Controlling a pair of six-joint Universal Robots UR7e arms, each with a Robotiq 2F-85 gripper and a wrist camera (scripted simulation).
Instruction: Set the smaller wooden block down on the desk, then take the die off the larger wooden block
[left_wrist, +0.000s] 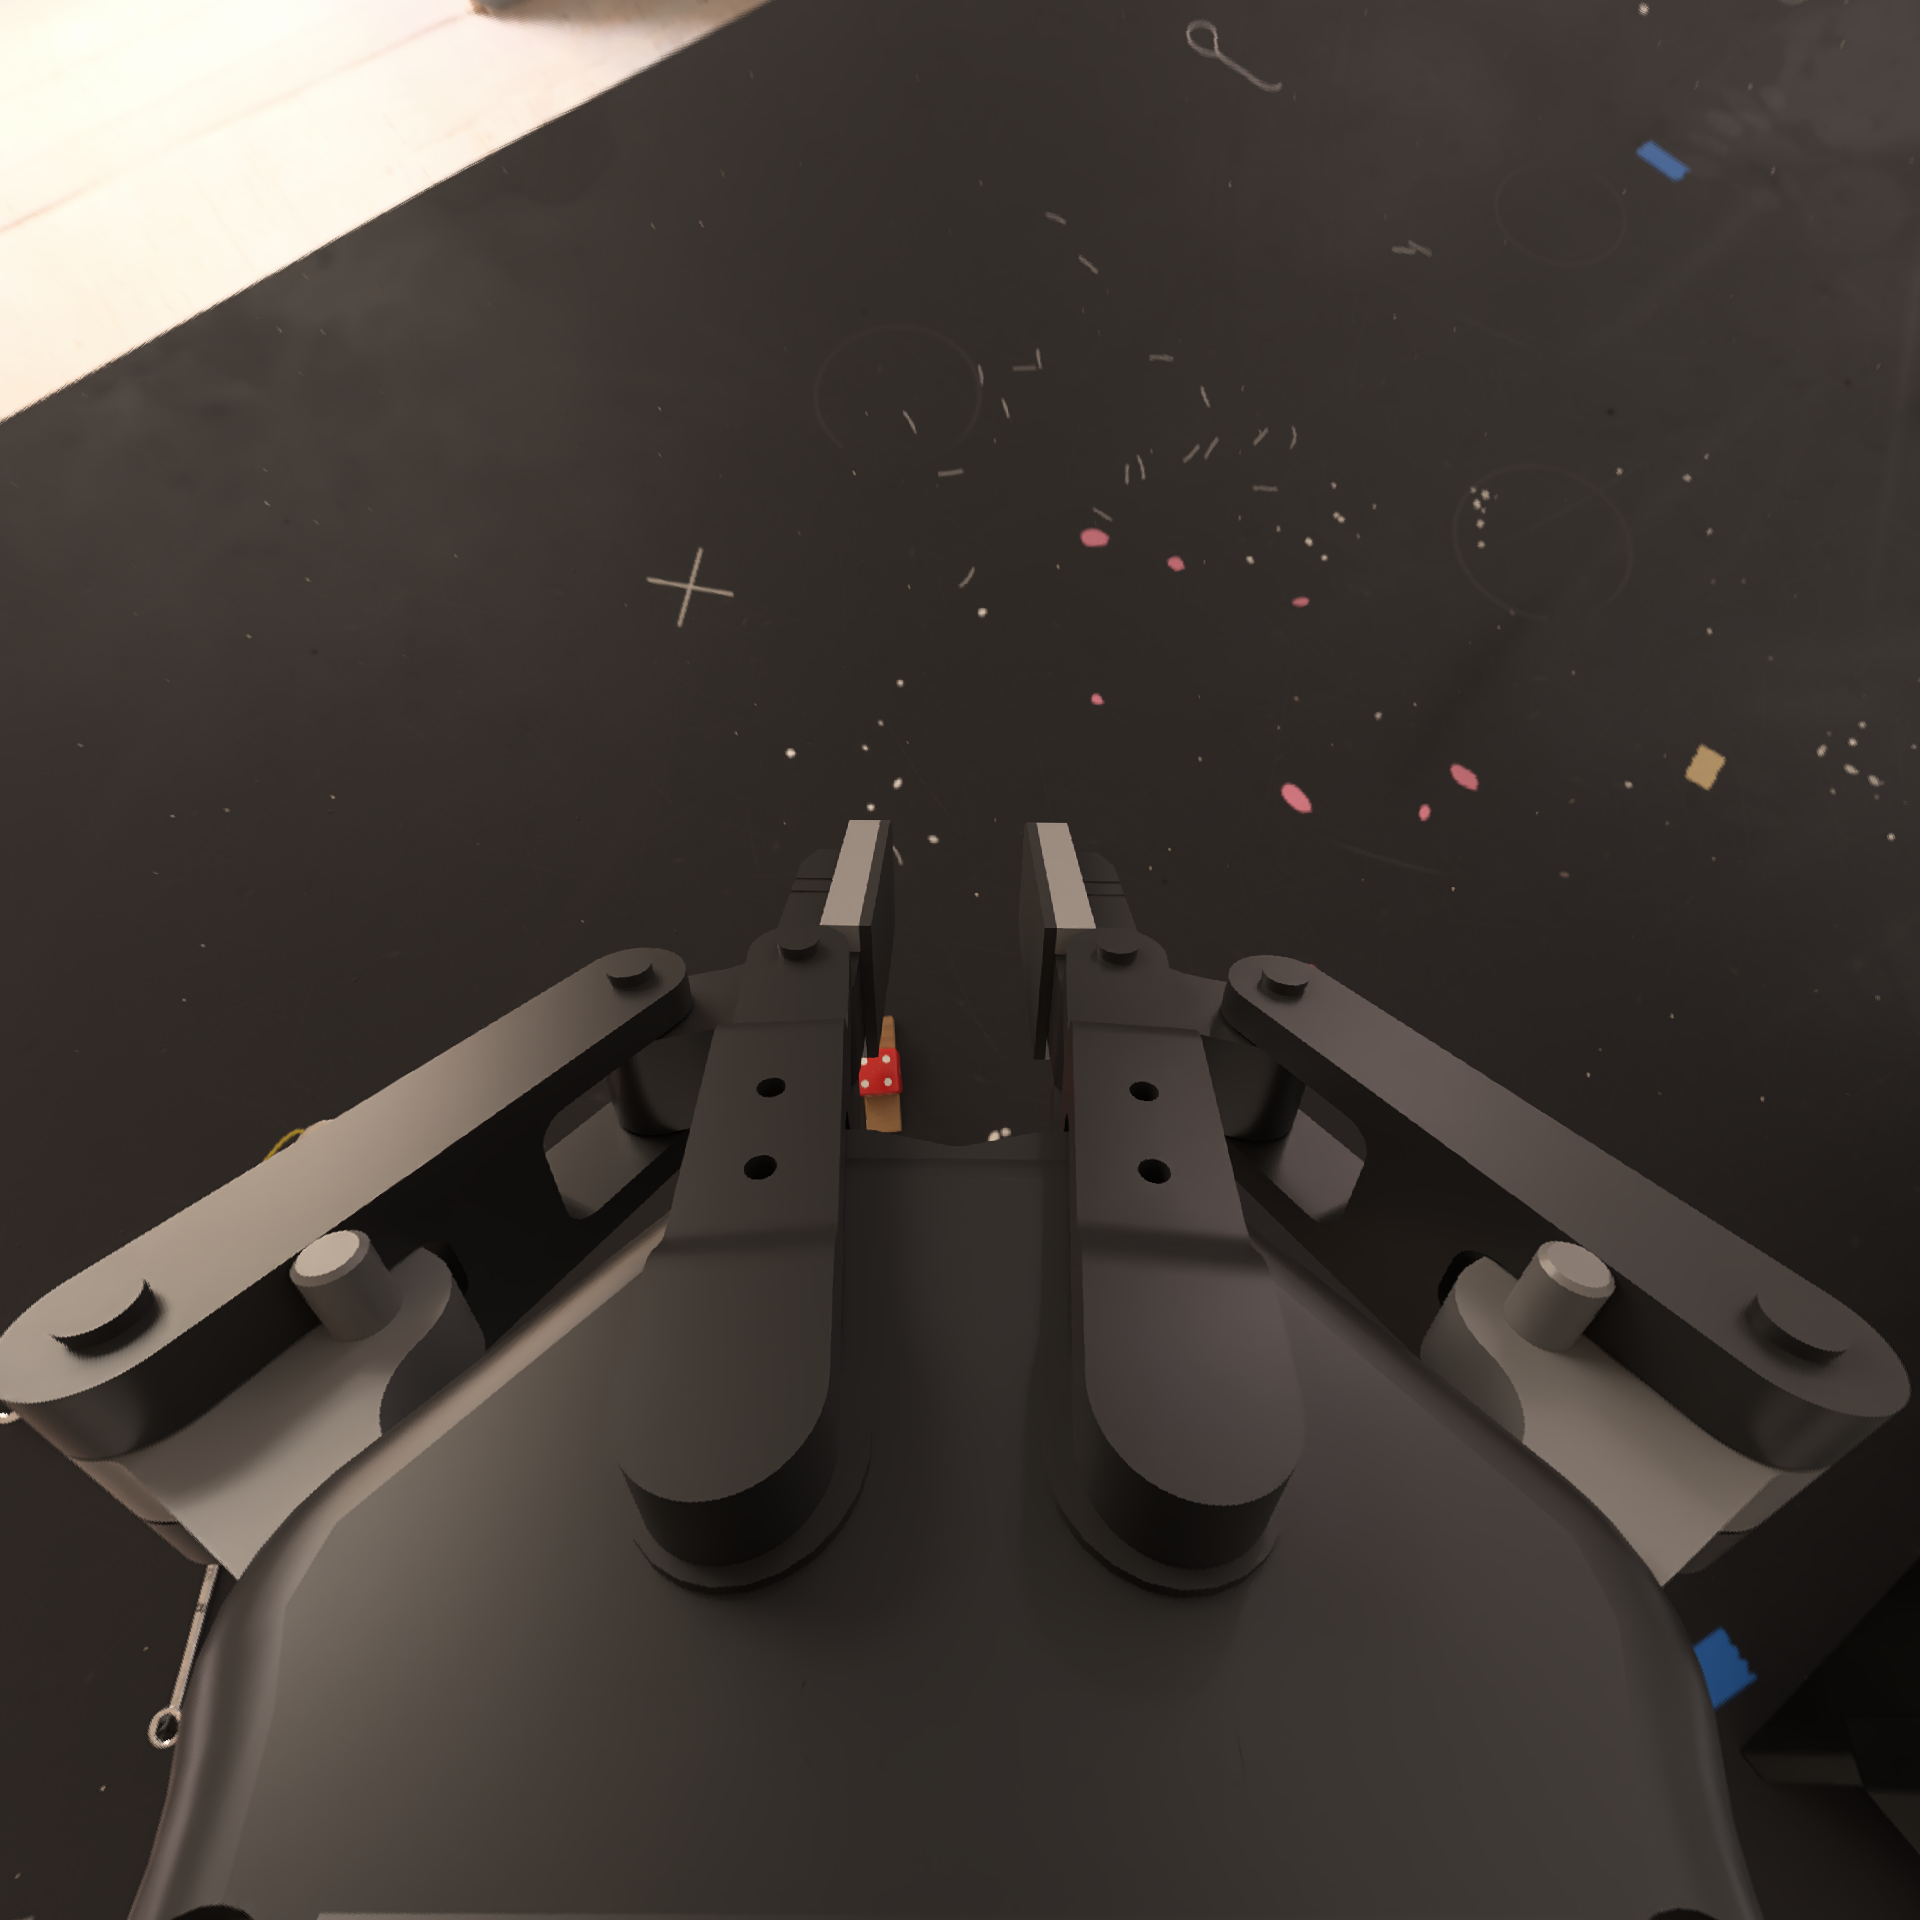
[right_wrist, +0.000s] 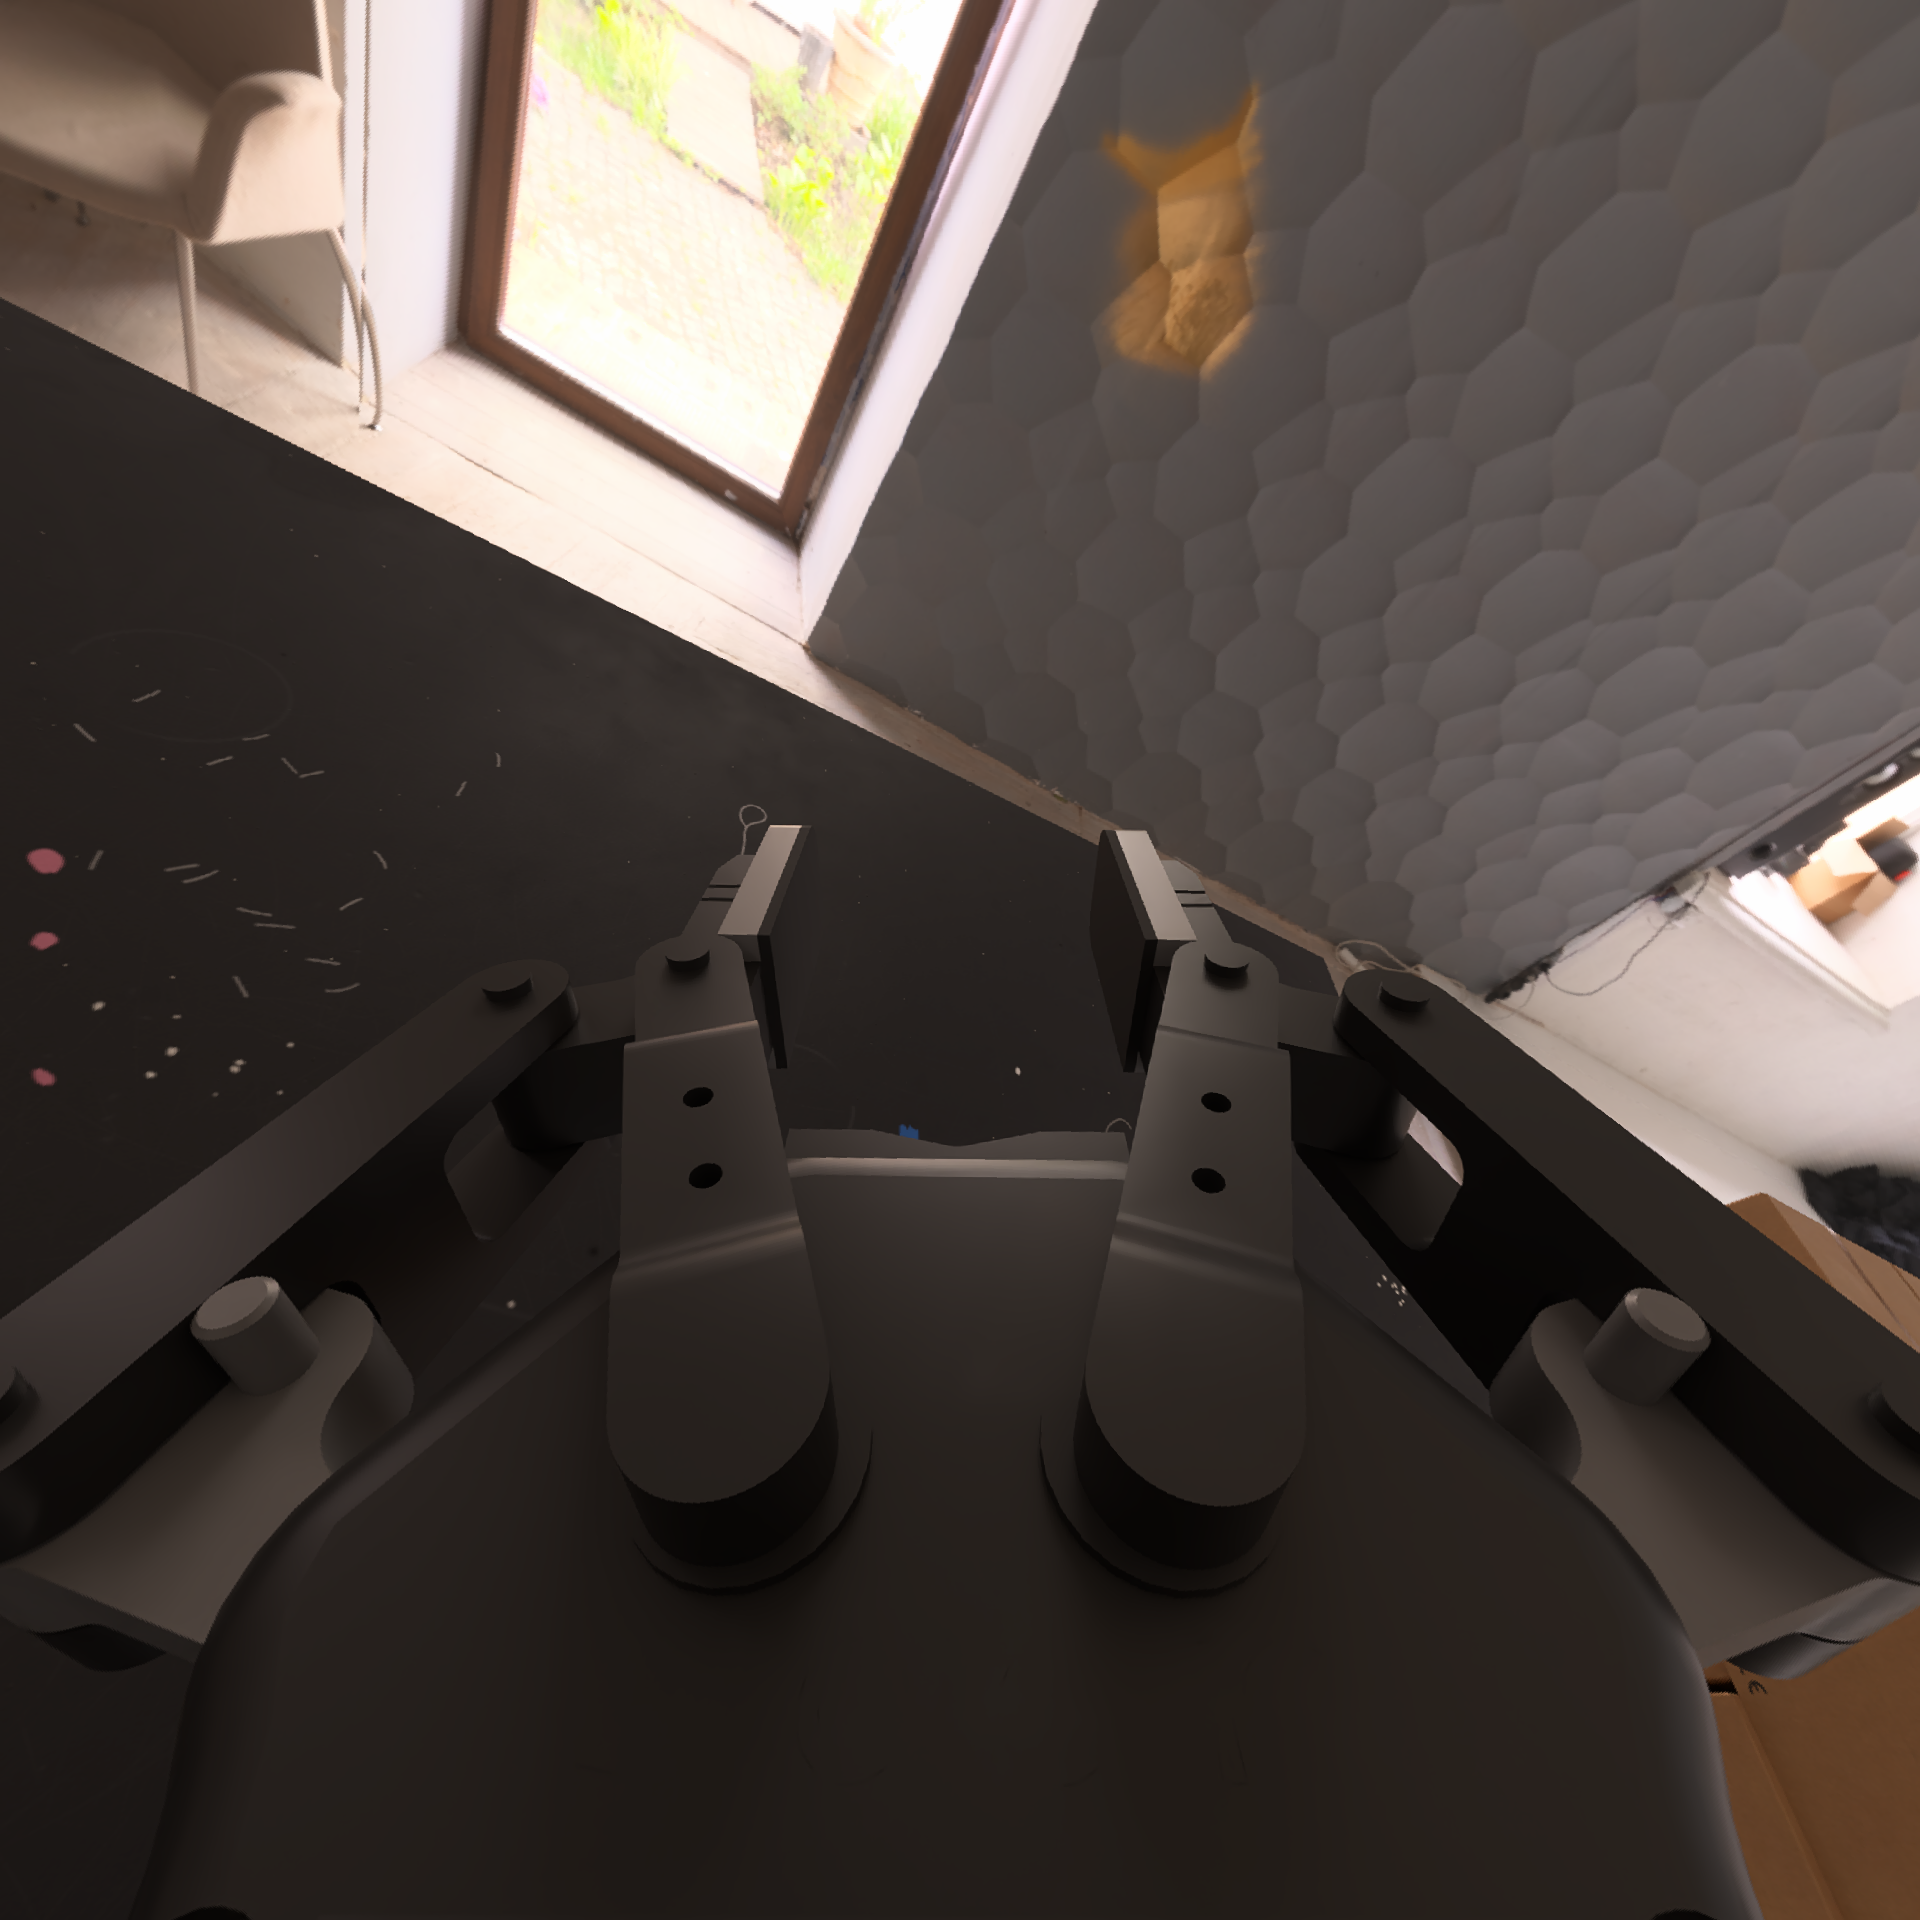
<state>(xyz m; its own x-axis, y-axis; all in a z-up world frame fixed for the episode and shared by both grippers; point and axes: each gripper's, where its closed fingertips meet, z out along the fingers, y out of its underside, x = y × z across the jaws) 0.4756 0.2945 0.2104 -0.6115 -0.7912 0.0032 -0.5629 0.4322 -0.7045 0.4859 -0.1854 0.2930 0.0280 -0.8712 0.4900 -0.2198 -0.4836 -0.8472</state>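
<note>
In the left wrist view a red die (left_wrist: 881, 1072) with white dots shows in the narrow gap by my left finger, close to the palm. A sliver of tan wooden block (left_wrist: 884, 1116) shows just below and behind it; the die seems to rest against it. I cannot tell which block it is, and most of it is hidden by the finger. My left gripper (left_wrist: 958, 873) hangs above the dark desk (left_wrist: 520, 727), its pads apart with nothing between them. My right gripper (right_wrist: 956, 883) is wide open and empty over the desk (right_wrist: 312, 623) near its far edge. No block or die shows in the right wrist view.
The desk bears chalk marks, pink spots, a strip of blue tape (left_wrist: 1660, 159), a flat tan patch (left_wrist: 1704, 767) and a wire pin (left_wrist: 1231, 57). A grey textured wall (right_wrist: 1455, 520), a glass door (right_wrist: 707, 208) and a pale chair (right_wrist: 208, 135) lie beyond the desk edge. A cardboard box (right_wrist: 1818, 1818) is at lower right.
</note>
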